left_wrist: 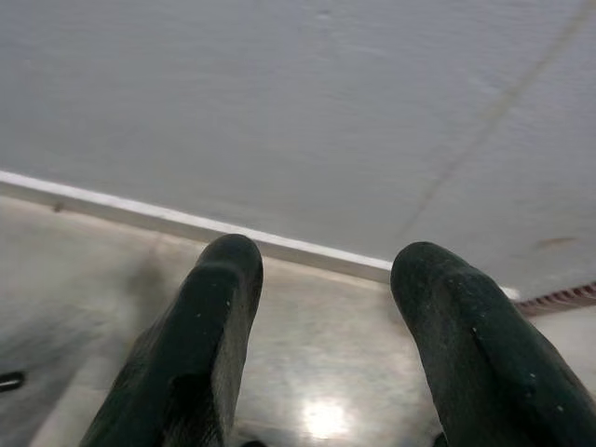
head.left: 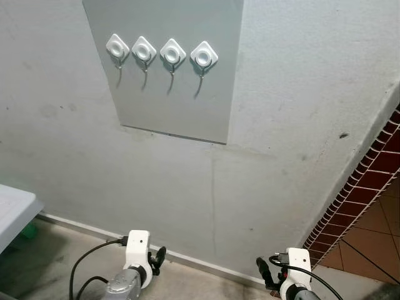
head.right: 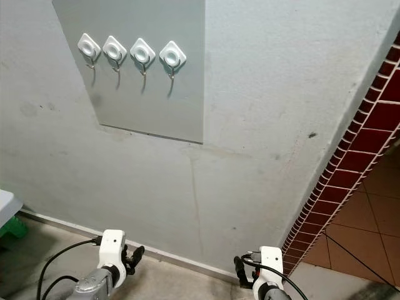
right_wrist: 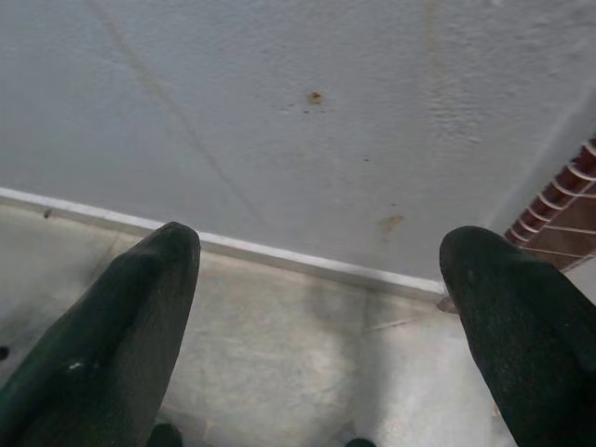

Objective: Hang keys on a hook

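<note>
- We see the four white hooks (head.left: 161, 52) in a row along the top edge of the grey panel (head.left: 175, 106) on the wall, high above both grippers.
- Our left gripper (left_wrist: 321, 307) and right gripper (right_wrist: 321, 307) hang low near the skirting, fingers spread, holding nothing.
- We can make out no keys.
- The left arm sits more directly under the hooks, so we judge it nearer.

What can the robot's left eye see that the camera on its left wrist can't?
The left eye view alone has the grey panel with four white hooks, none holding keys, the red brick wall and a white table corner. The left wrist view alone has a close look at the left hand, fingers apart, holding nothing. Both have the grey wall, the white skirting and the floor.
</note>
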